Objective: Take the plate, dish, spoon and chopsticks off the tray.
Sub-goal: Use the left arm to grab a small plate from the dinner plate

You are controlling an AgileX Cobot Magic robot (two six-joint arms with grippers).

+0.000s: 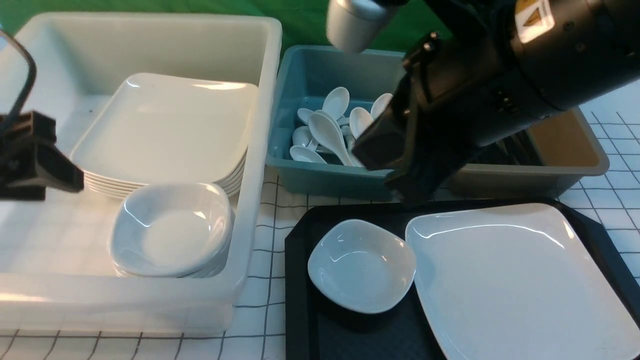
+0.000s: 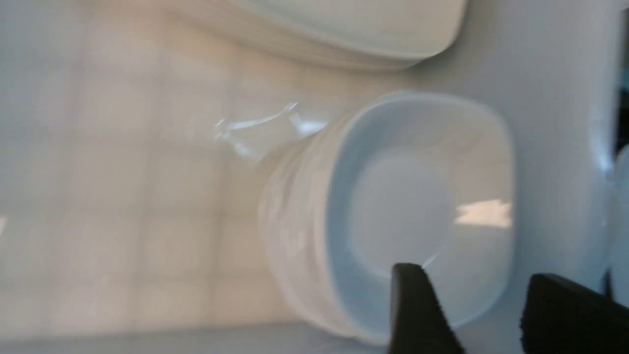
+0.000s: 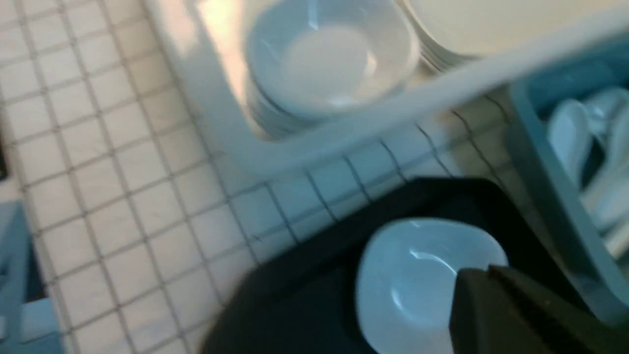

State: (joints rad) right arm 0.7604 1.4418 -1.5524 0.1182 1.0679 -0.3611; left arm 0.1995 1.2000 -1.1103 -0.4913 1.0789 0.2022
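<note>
The black tray (image 1: 300, 300) lies at the front right. On it sit a small deep white dish (image 1: 361, 265) and, to its right, the large square plate (image 1: 520, 280). No spoon or chopsticks show on the tray. My left gripper (image 2: 474, 274) hangs open and empty inside the white tub (image 1: 250, 190), beside a stack of small dishes (image 2: 403, 211). In the front view it shows at the left edge (image 1: 45, 167). My right gripper (image 3: 474, 275) is shut with nothing in it, just over the far edge of the dish (image 3: 413, 280) on the tray (image 3: 304, 275).
The white tub also holds a stack of square plates (image 1: 165, 130). Behind the tray, a blue tub (image 1: 305, 170) contains several white spoons (image 1: 327, 132). A grey-brown tub (image 1: 570, 165) stands to its right. The bulky right arm (image 1: 490, 85) hangs over these tubs. A checked cloth (image 1: 265, 280) covers the table.
</note>
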